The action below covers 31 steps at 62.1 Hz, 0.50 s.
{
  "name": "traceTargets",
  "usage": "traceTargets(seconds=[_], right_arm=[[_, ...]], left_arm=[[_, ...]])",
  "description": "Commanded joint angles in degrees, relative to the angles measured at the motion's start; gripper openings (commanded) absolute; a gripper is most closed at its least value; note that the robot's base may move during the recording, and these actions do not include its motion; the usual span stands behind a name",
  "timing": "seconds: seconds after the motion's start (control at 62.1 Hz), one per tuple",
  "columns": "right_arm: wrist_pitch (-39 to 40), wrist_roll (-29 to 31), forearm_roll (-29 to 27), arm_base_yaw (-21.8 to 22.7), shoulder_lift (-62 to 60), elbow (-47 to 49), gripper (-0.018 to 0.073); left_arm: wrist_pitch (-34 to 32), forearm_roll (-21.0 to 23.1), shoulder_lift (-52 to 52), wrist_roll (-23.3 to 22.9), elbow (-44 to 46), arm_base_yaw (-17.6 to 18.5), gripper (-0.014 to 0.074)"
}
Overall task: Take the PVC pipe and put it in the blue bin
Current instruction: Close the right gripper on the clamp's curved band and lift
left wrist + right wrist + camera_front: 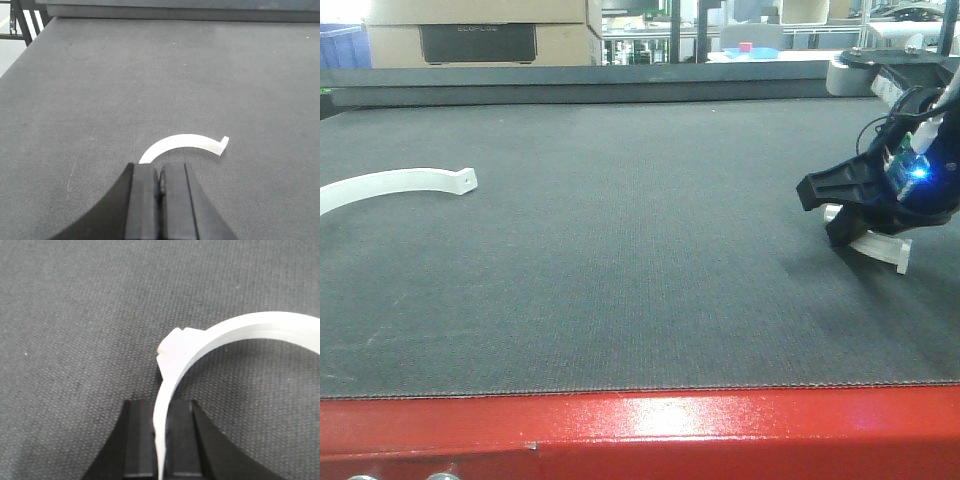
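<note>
A white curved PVC pipe piece is pinched between the jaws of my right gripper, which is shut on its thin edge. In the front view that gripper is low over the dark mat at the right, and the piece touches the mat beneath it. A second white arc lies flat on the mat just ahead of my left gripper, whose jaws are shut with nothing between them. The same arc shows at the front view's left edge. A blue bin is partly visible beyond the far left corner.
The dark grey mat covers the table, with a red front edge. Cardboard boxes and shelving stand behind the far edge. A grey roll lies at the far right.
</note>
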<state>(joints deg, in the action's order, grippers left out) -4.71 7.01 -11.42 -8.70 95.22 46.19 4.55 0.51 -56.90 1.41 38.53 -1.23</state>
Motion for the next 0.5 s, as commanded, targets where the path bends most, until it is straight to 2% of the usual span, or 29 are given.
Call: traceTargets(seconds=[0.0,0.338,0.435,0.483], right_arm=[[0.43,0.24,0.34,0.06,-0.08,0.16,-0.0169],[-0.33,0.24,0.34,0.06,-8.10,0.53,-0.0169],[-0.47,0.24,0.34,0.06,-11.62,0.53,-0.0169],[-0.87,0.24,0.34,0.06,-13.93,0.53,-0.0169]], left_arm=[[-0.83,0.31,-0.04,-0.43,0.45,0.25,-0.0111],[0.60,0.21,-2.81,-0.43,0.45,0.25,-0.0102],[0.49,0.21,-5.12,-0.43,0.45,0.25,-0.0020],[-0.10,0.21,-6.68,-0.43,0.45,0.25,0.0065]])
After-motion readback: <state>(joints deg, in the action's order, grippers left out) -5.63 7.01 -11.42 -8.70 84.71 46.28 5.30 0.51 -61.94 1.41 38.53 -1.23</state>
